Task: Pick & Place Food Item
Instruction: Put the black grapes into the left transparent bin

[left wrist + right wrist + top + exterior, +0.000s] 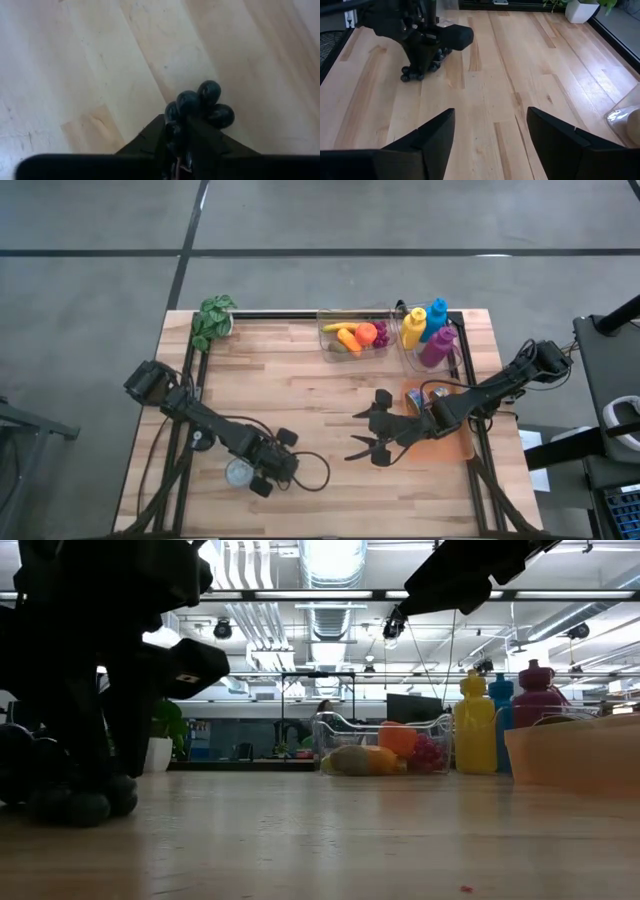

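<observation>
My left gripper (pixel 268 470) stands near the table's near edge, pointing down and shut on a bunch of dark purple grapes (pixel 200 102). The bunch also shows in the low view, grapes (pixel 70 802), and in the right wrist view, grapes (pixel 413 75), under the fingers at table level. My right gripper (pixel 358 435) hovers open over the table's middle right, its fingers (pixel 437 135) spread wide and facing the left gripper, touching nothing. A small round pale dish (pixel 240 472) lies just left of the left gripper. My left gripper pinches the grape bunch between its two fingers (pixel 172 137), coming from above and pointing down. The berries (pixel 207 95) stick out past the fingertips. The lowest grapes (pixel 85 808) sit at the tabletop; whether they rest on it I cannot tell.
A clear bin of fruit (pixel 355 335) and a clear bin of coloured bottles (pixel 430 335) stand at the far edge. An orange bin (pixel 445 442) sits at the right edge under the right arm, and a potted plant (pixel 213 320) at the far left corner. Bare wood (pixel 300 390) lies between the grippers.
</observation>
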Motion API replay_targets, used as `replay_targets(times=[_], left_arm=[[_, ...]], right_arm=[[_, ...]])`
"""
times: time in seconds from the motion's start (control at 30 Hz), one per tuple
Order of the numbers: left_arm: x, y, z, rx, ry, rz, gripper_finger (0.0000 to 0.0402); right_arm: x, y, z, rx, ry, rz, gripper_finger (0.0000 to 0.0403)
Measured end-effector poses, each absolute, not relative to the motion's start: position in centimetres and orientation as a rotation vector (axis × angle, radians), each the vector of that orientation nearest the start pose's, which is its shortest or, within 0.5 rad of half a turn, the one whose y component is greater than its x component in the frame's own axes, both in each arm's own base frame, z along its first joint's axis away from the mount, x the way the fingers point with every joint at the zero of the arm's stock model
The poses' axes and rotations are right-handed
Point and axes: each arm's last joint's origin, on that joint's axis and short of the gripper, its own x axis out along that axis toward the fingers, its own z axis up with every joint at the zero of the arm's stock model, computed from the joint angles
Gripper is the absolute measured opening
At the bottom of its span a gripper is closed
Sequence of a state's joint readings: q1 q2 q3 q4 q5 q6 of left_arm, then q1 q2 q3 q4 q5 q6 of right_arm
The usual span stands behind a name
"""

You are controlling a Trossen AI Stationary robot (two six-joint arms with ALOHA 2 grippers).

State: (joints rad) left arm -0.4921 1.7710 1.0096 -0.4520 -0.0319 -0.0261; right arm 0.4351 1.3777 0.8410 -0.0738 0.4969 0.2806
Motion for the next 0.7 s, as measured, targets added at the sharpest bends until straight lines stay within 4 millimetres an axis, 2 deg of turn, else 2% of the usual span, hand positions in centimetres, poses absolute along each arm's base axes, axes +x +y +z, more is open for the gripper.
replay_targets(times=[0.2,0.43,0.7], left_arm=[[28.6,-15.0,14.5,0.341,1.201,-0.409,0.0011],[29.1,-14.9,15.0,0.374,1.175,-0.402,0.0006],[31.8,-14.3,18.0,0.375,1.06,-0.33,0.0004]], right_arm=[[26.6,10.8,23.5,-0.002,0.53,-0.135,0.0235],[26.6,10.8,23.5,-0.005,0.53,-0.134,0.0243],[26.6,10.9,23.5,-0.012,0.531,-0.132,0.0252]])
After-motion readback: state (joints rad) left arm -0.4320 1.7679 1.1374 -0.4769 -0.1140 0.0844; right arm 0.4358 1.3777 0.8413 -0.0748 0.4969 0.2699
